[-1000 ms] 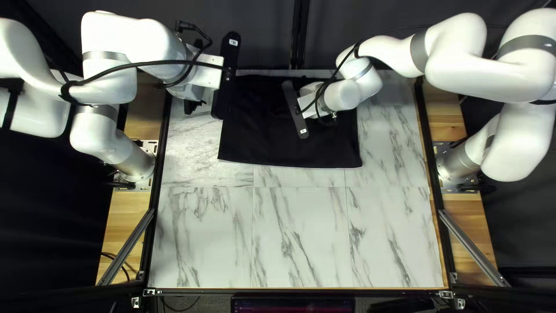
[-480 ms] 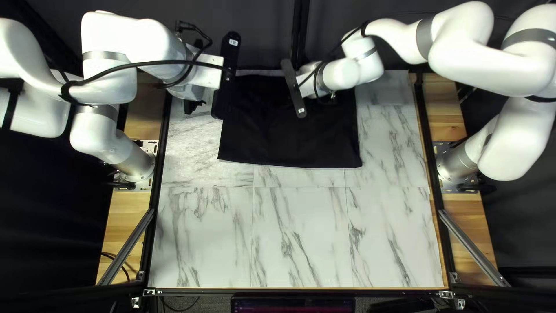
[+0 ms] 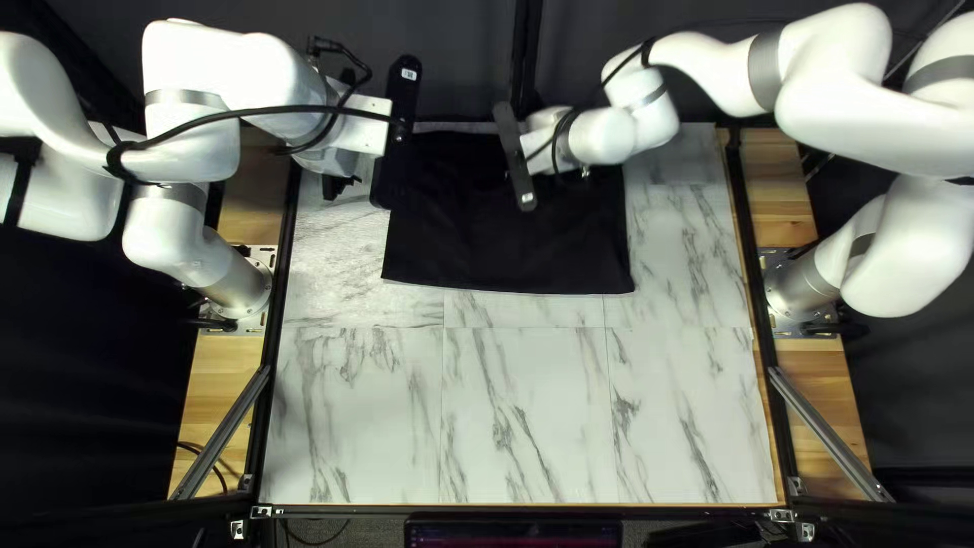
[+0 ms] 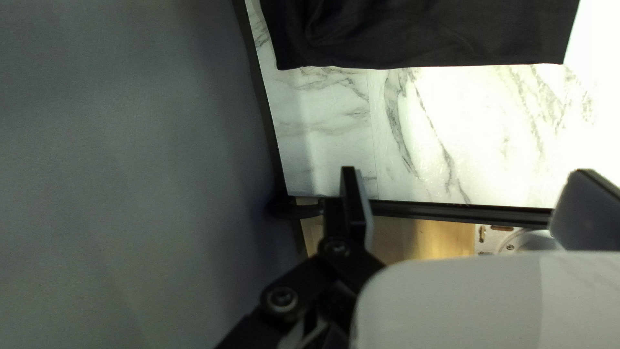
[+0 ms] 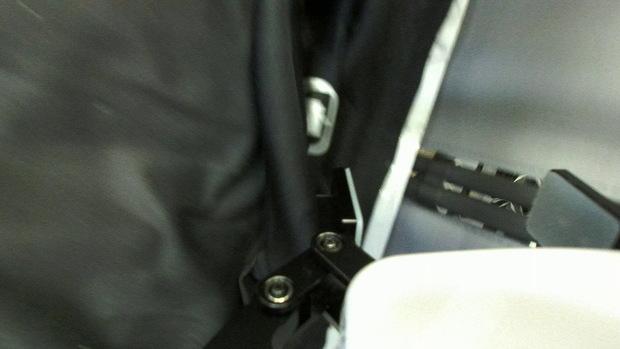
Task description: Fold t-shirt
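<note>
My left gripper (image 3: pixel 360 127) is raised beside the shirt's left edge in the top left view, its fingertips hidden. My right gripper (image 3: pixel 540 142) hangs over the shirt's far part, fingertips also hidden. The black t-shirt (image 3: pixel 507 249) lies spread on the table's far half, near edge fairly straight. In the left wrist view my left gripper (image 4: pixel 465 171) stands wide open with nothing between its fingers; the shirt (image 4: pixel 420 32) lies ahead. My right gripper (image 5: pixel 452 171) is open in its wrist view, holding nothing. Dark folded cloth (image 5: pixel 194 129) shows there; shirt or curtain, I cannot tell.
The marble-patterned table (image 3: pixel 517 406) stretches toward the near edge. A dark curtain (image 3: pixel 457 61) hangs behind the far edge. Black rails (image 4: pixel 452 212) border the table. In the right wrist view, a pale strip (image 5: pixel 413 129) runs beside dark cable-like bars (image 5: pixel 478 187).
My right arm has drawn back toward the table's far edge, uncovering more of the shirt, and its bar has turned more upright. The left arm and the shirt's near edge have not moved.
</note>
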`<state>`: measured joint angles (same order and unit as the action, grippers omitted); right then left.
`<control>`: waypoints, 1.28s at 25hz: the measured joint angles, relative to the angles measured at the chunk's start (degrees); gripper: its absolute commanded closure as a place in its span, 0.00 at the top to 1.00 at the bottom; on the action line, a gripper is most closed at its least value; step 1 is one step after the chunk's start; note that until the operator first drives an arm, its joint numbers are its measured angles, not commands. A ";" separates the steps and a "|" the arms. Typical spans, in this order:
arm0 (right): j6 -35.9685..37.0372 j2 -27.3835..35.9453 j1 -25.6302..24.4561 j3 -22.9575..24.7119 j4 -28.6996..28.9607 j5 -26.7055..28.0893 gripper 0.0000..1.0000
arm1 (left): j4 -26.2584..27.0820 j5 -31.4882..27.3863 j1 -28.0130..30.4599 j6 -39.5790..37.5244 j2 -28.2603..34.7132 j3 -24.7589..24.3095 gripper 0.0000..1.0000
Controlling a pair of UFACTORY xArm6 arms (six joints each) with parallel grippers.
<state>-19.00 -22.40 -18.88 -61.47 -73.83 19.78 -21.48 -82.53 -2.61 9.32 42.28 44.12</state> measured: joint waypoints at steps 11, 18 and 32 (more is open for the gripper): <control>-0.57 -5.47 0.40 -3.26 -1.19 -2.55 1.00 | 0.00 0.00 0.00 0.00 0.00 0.00 1.00; 3.87 -6.36 -2.82 -4.26 1.05 -3.41 1.00 | 0.00 0.00 0.00 0.00 0.00 0.00 1.00; 15.73 -2.63 -9.44 -5.76 7.94 -2.64 1.00 | 0.00 0.00 0.00 0.00 0.00 0.00 1.00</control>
<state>-3.27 -25.04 -28.32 -67.24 -65.89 17.15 -21.48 -82.53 -2.61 9.32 42.28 44.12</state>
